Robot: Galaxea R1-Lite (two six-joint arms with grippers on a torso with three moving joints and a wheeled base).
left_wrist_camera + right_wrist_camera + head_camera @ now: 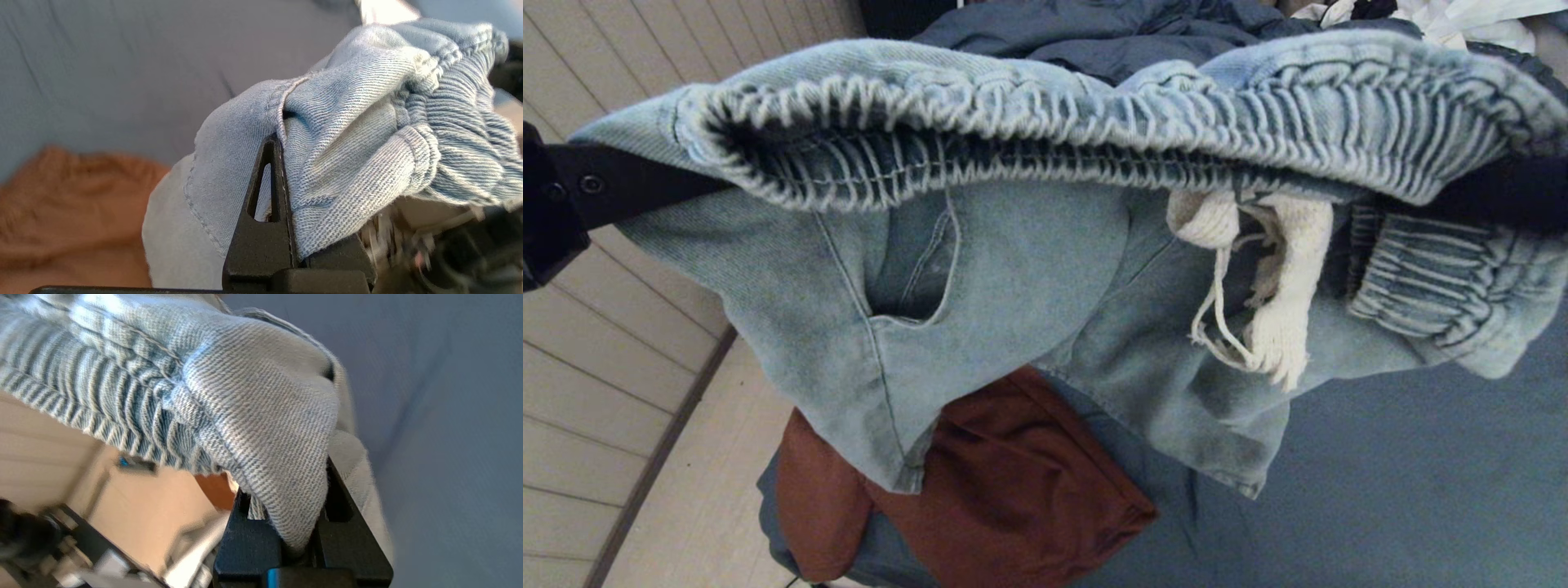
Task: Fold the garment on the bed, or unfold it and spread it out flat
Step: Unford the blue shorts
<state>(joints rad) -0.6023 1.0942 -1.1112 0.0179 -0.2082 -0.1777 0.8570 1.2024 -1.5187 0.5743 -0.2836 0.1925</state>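
Pale wall panelling fills the head view from 8 to 10 o'clock, and the bed [1421,490], in its slate-blue fitted sheet, takes up the 3 to 6 o'clock side, with the rumpled dark blue duvet [1111,33] bunched at 12 o'clock. You have the garment, a pair of pale denim shorts [1013,294], hanging above the bed with its elastic waistband [1094,122] stretched across the frame. The left gripper [282,196] is clamped tight on the waistband's corner at 9 o'clock, cloth pinched between closed fingers. The right gripper [302,535] has the opposite corner at 3 o'clock, likewise squeezed shut on denim. Holding both ends apart lets the legs drop freely, so gravity opens the shorts before you lay them down. A cream drawstring [1274,286] dangles from the waist toward 4 o'clock. A rust-brown garment [1013,490] lies on the bed at 6 o'clock, right below the hems. I judge you should place the shorts toward 4 o'clock, on bare sheet.
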